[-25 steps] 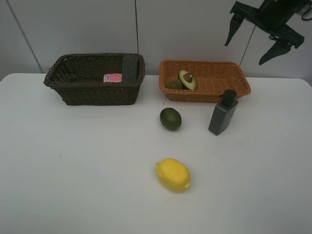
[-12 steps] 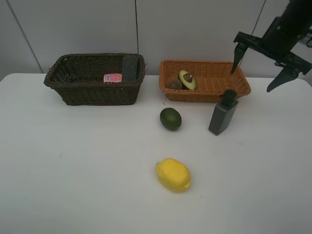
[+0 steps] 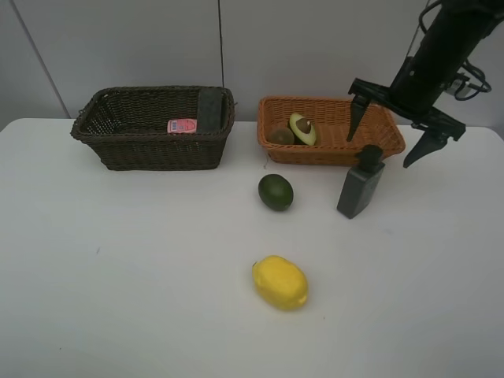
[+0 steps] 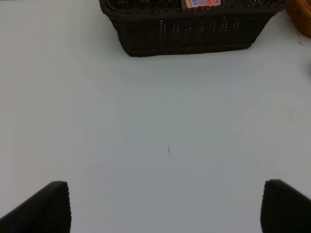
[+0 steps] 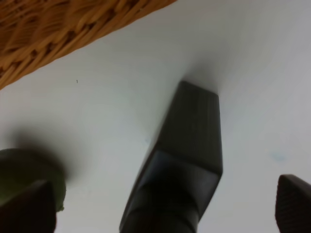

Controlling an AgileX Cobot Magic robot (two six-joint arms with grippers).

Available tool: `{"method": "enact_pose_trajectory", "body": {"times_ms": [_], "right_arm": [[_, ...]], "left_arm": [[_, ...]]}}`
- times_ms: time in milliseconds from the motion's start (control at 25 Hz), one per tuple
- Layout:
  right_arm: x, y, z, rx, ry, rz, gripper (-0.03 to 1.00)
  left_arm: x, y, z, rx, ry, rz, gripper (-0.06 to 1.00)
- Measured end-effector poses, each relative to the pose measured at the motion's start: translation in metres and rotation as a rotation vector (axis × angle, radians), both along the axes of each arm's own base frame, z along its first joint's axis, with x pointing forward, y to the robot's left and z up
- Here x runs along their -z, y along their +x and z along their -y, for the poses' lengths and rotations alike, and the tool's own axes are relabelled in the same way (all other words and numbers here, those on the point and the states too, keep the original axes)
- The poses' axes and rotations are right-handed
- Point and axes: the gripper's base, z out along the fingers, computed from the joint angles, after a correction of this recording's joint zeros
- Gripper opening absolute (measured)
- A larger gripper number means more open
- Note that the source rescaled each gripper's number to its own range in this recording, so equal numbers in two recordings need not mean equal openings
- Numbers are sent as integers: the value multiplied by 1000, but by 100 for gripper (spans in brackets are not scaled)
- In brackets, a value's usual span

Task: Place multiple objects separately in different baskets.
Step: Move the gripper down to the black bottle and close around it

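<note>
In the high view, the right gripper (image 3: 386,135) hangs above the dark grey pump bottle (image 3: 361,185). Its jaws are spread wide: one fingertip is over the near rim of the orange-tan basket (image 3: 339,151), the other is out past the basket's right end, and the pump head is below the gap. The gripper holds nothing. The right wrist view shows the same, with the bottle between two dark fingertips at the frame's edges and no pad touching it.

The bottle stands upright on the white table (image 3: 118,276), just in front of the orange-tan basket and at 3 o'clock from the green lime-like fruit (image 3: 276,191). The lime lies on the bare table at 6 o'clock from the basket's left end. The yellow lemon (image 3: 279,282) lies at 6 o'clock from the lime, well apart from it.

Inside the orange-tan basket, at its left end, the halved avocado (image 3: 302,128) rests cut face up with its pit showing. The brown kiwi (image 3: 281,135) touches it at 8 o'clock.

The dark brown-black basket (image 3: 150,150) sits at 9 o'clock from the orange-tan one, with a gap between them. It holds the pink box (image 3: 182,125), lying flat, and the dark rectangular slab (image 3: 210,109), which leans against its right wall.

The left gripper (image 4: 165,208) appears only in its own wrist view. Its fingers are far apart and empty over bare table, with the dark basket at 12 o'clock ahead of it.
</note>
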Motion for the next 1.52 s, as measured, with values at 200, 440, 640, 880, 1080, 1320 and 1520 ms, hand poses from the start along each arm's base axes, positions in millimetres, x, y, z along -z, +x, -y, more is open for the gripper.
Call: {"method": "enact_pose_trajectory", "body": {"times_ms": [200,440,640,880,1080,1320,1520], "right_arm": [[21,7,-2,0,-11,-17,98],[43,11,-1,-12,-44,-57,98],[60,10,-12,-49,-69,-105,98],[63,8,-16,-73,-88,-115,94],[62,5,-13,-88,-120,-145,39],[61,4,-13,-91,-125,-168,35],[59,4,-13,-131,-123,-166,35]], "left_arm": [[0,0,0,0,0,0,100],[0,0,0,0,0,0,100],[0,0,0,0,0,0,100],[0,0,0,0,0,0,100],[0,0,0,0,0,0,100],[0,0,0,0,0,0,100],[0,0,0,0,0,0,100]]}}
